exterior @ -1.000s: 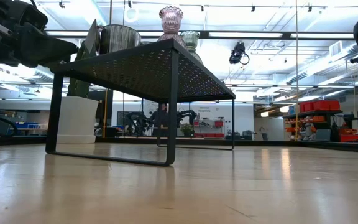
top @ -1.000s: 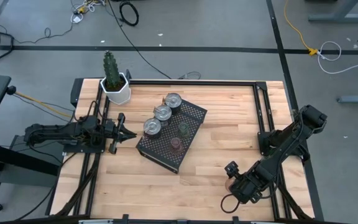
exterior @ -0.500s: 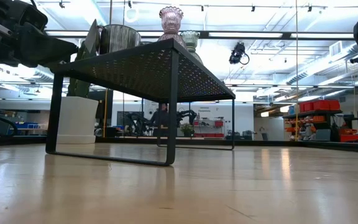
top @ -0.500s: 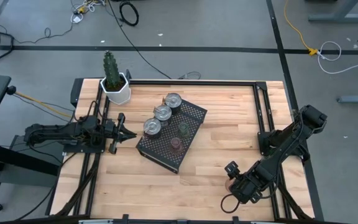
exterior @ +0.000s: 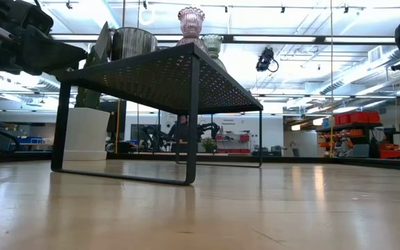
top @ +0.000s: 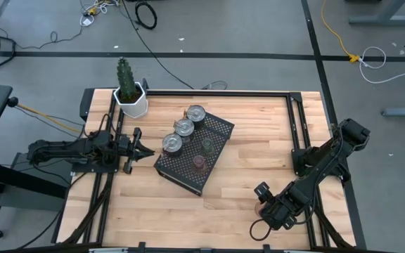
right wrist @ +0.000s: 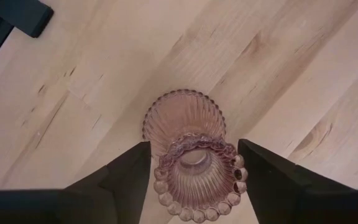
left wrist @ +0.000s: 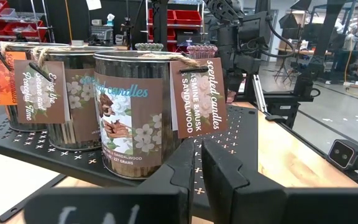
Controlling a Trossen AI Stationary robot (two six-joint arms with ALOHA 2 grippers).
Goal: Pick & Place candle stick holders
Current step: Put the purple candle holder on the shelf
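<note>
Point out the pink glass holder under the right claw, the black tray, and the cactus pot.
pink glass holder [right wrist: 196, 163], right wrist view: on its beaded top rim.
black tray [top: 219, 128], high view: on a bare part of the perforated top.
cactus pot [top: 133, 103], high view: on the white hexagonal wall.

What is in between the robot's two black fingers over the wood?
A pink glass candle holder stands on the bare wooden table between the right gripper fingers. The right wrist view shows it; small gaps remain on both sides.
</note>
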